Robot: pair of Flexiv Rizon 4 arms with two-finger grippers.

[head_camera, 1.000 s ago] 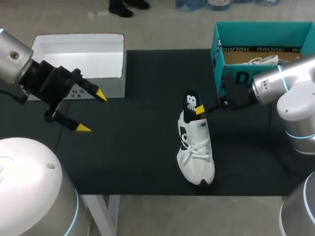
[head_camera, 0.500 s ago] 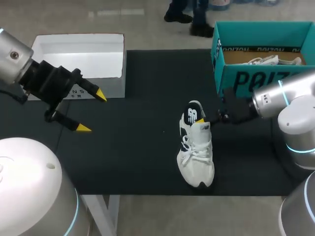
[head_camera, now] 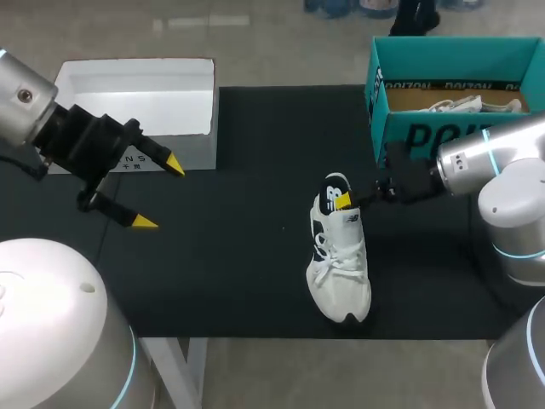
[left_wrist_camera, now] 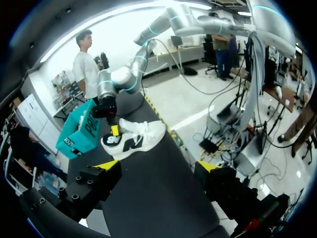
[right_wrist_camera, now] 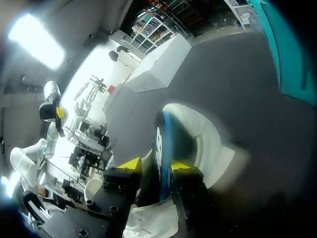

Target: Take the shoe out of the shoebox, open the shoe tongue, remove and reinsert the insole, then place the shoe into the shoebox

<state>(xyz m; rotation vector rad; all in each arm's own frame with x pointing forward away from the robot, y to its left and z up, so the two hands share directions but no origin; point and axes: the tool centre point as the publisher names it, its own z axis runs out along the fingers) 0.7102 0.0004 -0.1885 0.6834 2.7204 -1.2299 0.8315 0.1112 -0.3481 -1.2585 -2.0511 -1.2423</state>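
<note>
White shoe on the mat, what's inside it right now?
A dark insole stands out of its heel opening, pinched by the right gripper; the insole's lower part is hidden inside the shoe.

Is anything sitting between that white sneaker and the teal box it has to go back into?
No loose object. Only the robot's own right hand, shut on the dark insole at the heel of the sneaker, reaches across the bare black mat between it and the teal shoebox. Another white shoe lies inside the box.

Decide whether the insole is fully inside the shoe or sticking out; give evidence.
Sticking out: the insole stands up from the shoe at its heel opening, pinched between the right gripper and its yellow tips.
</note>
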